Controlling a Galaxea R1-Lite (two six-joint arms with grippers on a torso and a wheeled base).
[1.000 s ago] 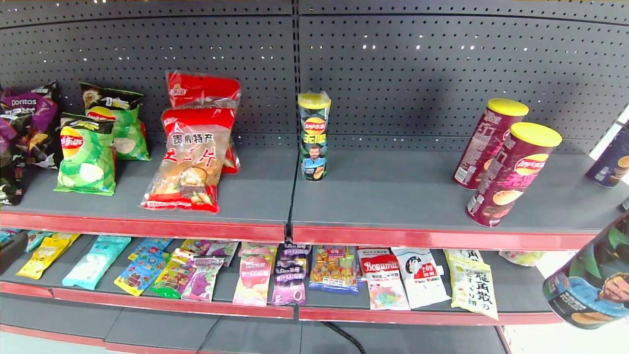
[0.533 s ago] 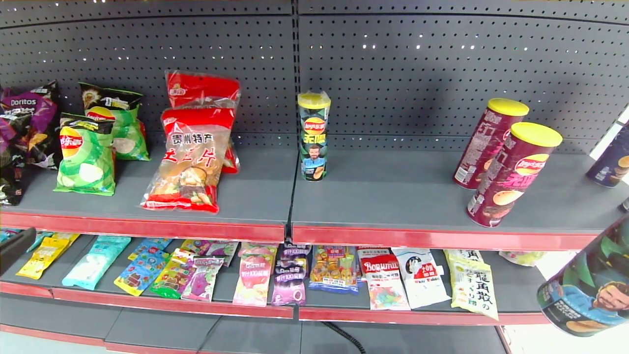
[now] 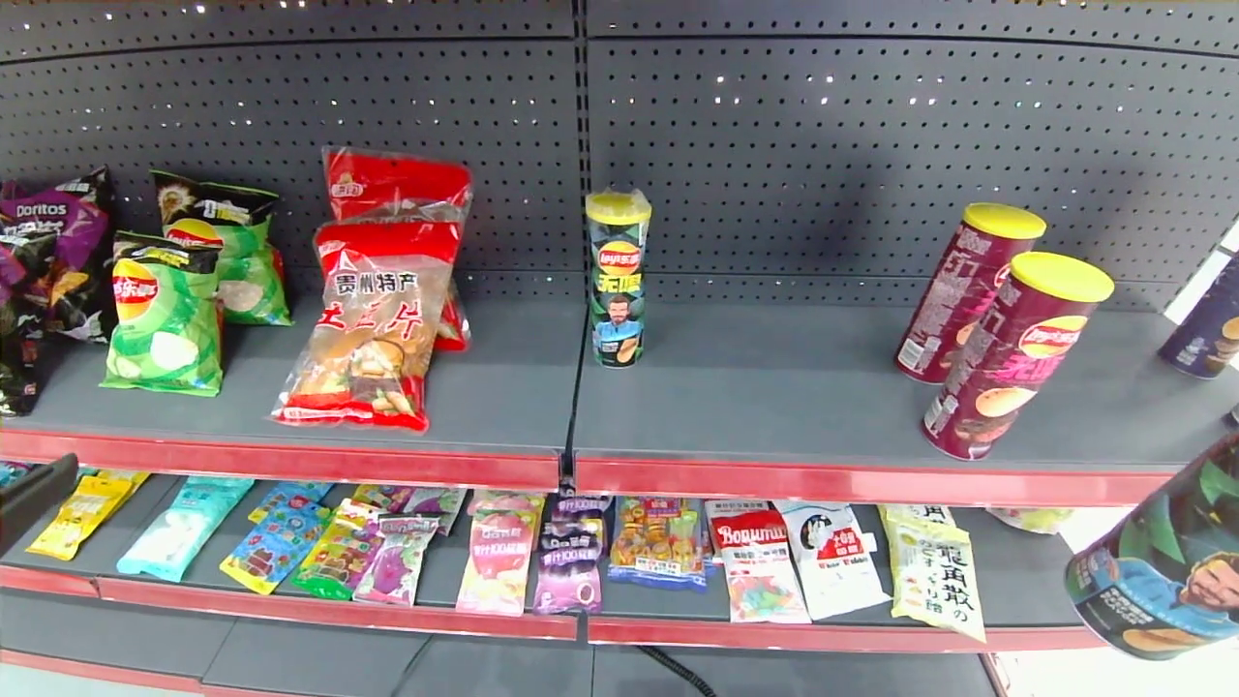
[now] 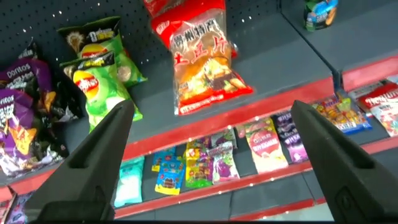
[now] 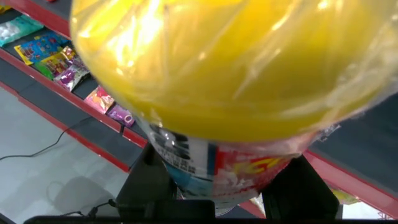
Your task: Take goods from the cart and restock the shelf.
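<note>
Below the right end of the upper shelf [image 3: 774,387], I logged the chip can [image 3: 1162,571] tilted in the right gripper [image 5: 221,186], seemingly clamped round its body; left gripper [image 4: 212,107] spread wide, empty; best, I judged, to upright it before seating beside the matching can [image 3: 618,276].

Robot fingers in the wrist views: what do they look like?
The left gripper has two dark grey fingers, smooth and flat-sided, narrowing to pointed tips like wedges. The right gripper has black, blockier fingers with plain surfaces.
</note>
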